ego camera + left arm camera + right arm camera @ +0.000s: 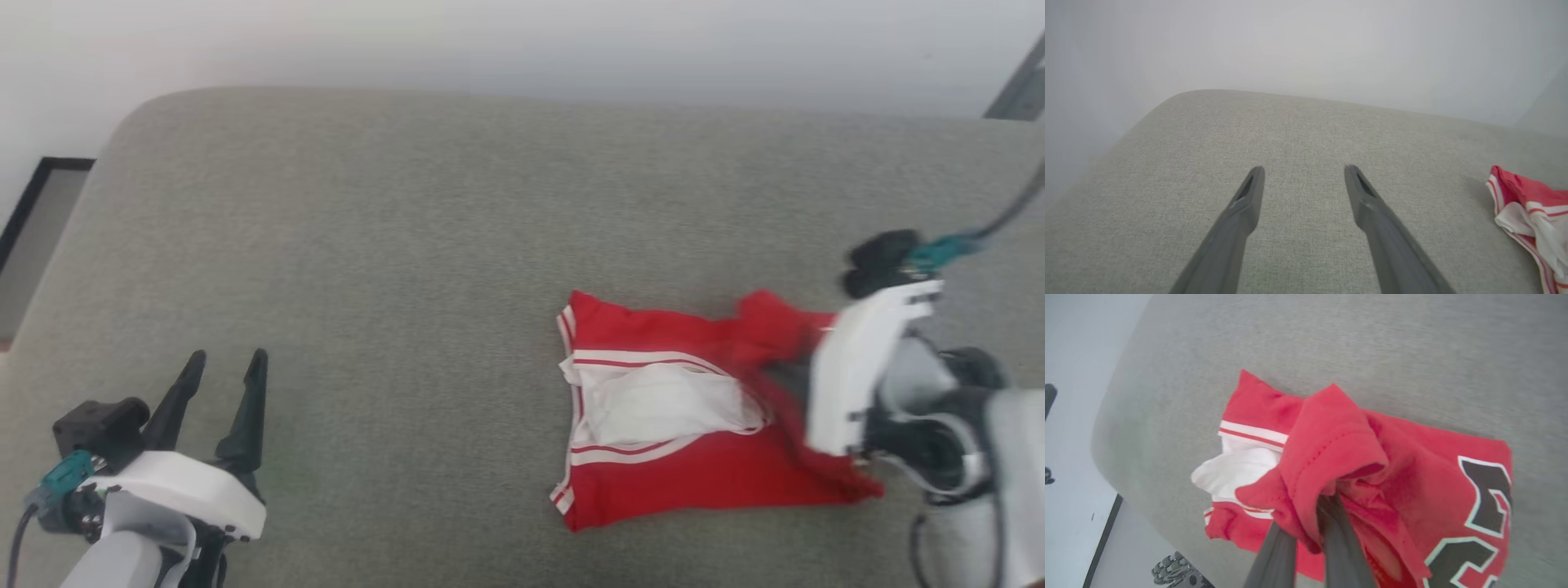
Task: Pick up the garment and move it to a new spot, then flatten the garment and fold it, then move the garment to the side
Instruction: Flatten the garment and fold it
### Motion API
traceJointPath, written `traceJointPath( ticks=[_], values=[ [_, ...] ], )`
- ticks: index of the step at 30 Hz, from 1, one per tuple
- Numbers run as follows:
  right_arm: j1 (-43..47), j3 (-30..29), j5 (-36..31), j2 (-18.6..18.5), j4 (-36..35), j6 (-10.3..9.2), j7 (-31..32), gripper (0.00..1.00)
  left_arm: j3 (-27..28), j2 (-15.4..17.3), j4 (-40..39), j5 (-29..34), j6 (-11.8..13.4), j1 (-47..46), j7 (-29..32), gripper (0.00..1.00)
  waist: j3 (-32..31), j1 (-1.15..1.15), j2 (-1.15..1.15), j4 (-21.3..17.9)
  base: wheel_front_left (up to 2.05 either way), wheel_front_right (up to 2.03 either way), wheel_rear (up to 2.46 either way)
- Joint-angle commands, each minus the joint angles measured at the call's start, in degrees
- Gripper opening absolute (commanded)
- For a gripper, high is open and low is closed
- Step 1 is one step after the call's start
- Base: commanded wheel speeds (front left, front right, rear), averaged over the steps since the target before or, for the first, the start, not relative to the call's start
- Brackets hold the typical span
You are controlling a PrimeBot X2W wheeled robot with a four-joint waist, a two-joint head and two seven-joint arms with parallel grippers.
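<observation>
Left gripper, front-left corner of grey cushion: jaws apart, empty. Right gripper: clamped on red fold of garment, bunched near its back edge; likely light, limp, best gripped at hems

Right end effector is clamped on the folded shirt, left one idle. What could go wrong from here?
1. The right end effector grips just one bunched red fold of the shirt; the cloth may slip out.
2. Pulling from that single point could drag the folds open across the couch.
3. The left end effector sits open and apart, so nothing steadies the far edge.
</observation>
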Motion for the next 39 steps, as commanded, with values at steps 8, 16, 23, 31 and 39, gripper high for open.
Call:
traceJointPath(
  ticks=[8,16,23,31,39],
  values=[
    [-3.5,8.2,-0.2,2.2,4.2,0.00,-2.7,0.00,-1.5,-1.5,1.5,0.8,-1.3,-3.0,0.1,1.00,0.5,0.00,0.00,4.4,0.00,0.00,0.00],
    [-6.5,14.0,-0.3,1.6,9.7,0.00,-6.2,1.00,-1.4,-2.6,3.5,0.7,-1.9,-4.0,0.0,1.00,0.6,0.00,0.00,5.8,0.00,0.00,0.00],
    [-7.4,16.4,1.6,-0.4,8.7,0.00,-10.2,1.00,0.0,-2.6,4.3,0.5,-2.3,-2.8,-0.1,1.00,-0.5,0.00,0.00,4.0,0.00,0.00,0.00],
    [-5.9,15.1,1.2,-4.2,5.0,0.00,-18.2,1.00,1.7,-1.6,3.9,0.8,-2.1,-0.8,-0.2,1.00,-2.2,0.00,0.00,0.7,0.00,0.00,0.00],
    [-1.9,9.9,-0.7,-8.1,3.4,0.00,-30.9,1.00,3.4,-0.4,2.4,1.5,-1.4,2.5,-0.2,1.00,-4.9,0.00,0.00,-3.8,0.00,0.00,0.00]
  ],
)
